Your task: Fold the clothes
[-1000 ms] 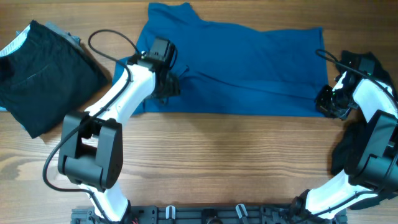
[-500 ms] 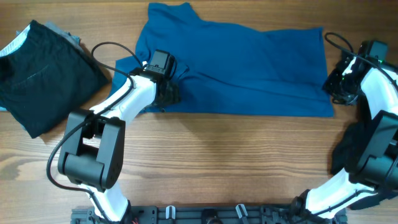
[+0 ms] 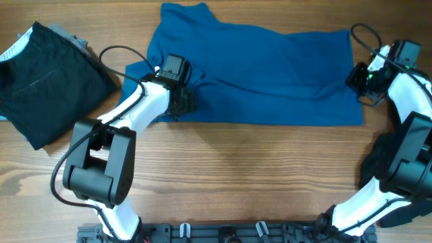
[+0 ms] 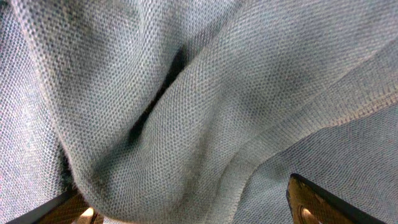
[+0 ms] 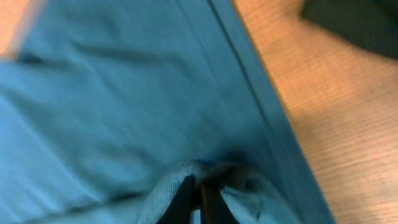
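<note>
A blue shirt (image 3: 270, 74) lies spread across the far half of the wooden table. My left gripper (image 3: 183, 101) rests on the shirt's lower left part, where the cloth is bunched. In the left wrist view the shirt (image 4: 217, 93) fills the frame, and the gripper's fingers (image 4: 186, 208) stand wide apart with a fold of cloth bulging between them. My right gripper (image 3: 358, 77) is at the shirt's right edge. In the right wrist view its fingers (image 5: 200, 199) are shut together, pinching a puckered bit of the shirt (image 5: 124, 93).
A black garment (image 3: 47, 81) lies at the far left with a grey and white piece under it. Dark cloth (image 5: 360, 18) lies beyond the shirt's right edge. Bare wood (image 3: 236, 175) runs along the near half of the table.
My right gripper has moved from the shirt's lower right corner toward the far side along the right edge, taking the cloth with it. The left gripper shifted slightly and then stayed.
</note>
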{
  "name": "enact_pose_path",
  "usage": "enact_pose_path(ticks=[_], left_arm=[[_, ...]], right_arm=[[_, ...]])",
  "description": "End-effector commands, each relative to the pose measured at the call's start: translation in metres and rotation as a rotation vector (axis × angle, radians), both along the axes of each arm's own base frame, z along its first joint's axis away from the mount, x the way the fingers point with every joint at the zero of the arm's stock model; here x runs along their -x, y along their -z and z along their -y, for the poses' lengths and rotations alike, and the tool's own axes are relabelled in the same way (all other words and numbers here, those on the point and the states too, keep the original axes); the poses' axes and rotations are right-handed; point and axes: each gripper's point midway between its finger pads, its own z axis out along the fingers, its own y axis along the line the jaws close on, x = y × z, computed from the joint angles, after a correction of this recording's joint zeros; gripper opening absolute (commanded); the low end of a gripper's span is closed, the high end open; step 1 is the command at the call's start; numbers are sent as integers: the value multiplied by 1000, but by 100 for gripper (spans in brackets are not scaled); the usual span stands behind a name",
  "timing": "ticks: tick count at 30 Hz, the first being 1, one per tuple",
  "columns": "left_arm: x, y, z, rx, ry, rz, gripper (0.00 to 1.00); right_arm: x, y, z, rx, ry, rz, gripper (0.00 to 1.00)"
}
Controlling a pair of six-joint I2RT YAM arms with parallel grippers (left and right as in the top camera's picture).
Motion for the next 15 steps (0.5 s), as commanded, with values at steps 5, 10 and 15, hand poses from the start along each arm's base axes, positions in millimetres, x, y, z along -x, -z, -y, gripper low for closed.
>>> enact_pose_path(ticks=[5, 10, 15], left_arm=[[1, -3, 0, 6, -9, 6, 92], [1, -3, 0, 6, -9, 6, 92], [2, -3, 0, 6, -9, 5, 92]], right_arm=[[11, -6, 19, -105, 90, -18, 41], [64, 32, 10, -56, 38, -234, 24], [48, 37, -12, -64, -26, -170, 15]])
